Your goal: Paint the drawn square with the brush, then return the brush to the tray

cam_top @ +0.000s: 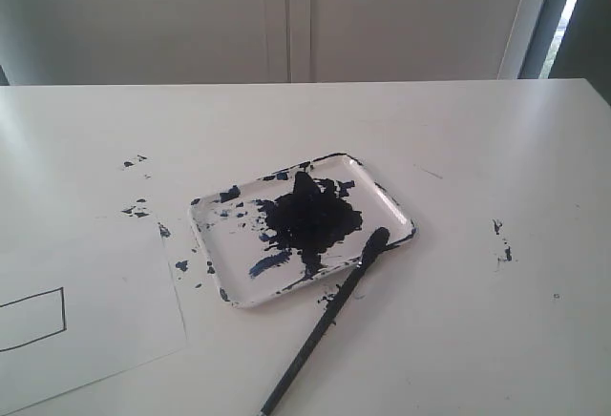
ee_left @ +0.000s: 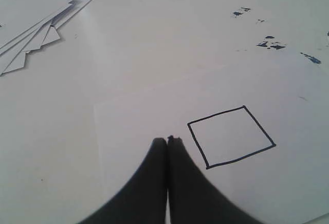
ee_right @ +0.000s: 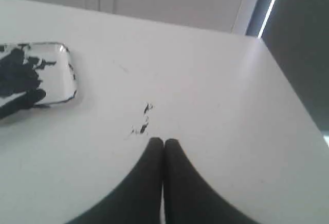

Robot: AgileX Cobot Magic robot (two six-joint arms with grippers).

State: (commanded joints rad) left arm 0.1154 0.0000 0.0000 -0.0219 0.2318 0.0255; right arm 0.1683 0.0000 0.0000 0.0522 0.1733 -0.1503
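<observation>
Left gripper point(ee_left: 167, 141) showing 2 dark fingers point(ee_left: 146, 183) pressing flat together, tips meeting, nothing sitting between them. Right gripper point(ee_right: 163, 142) matching: its 2 fingers lying closed side by side, gripping nothing. Both grippers pointing forward from wrists, the right one angling slightly downward.

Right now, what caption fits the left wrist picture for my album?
Shut left pincer beside the unpainted drawn square on white paper.

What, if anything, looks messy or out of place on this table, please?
Dark paint specks dot the table on both sides of the tray. The brush lies askew, tip at the tray's rim, handle out on the table.
</observation>
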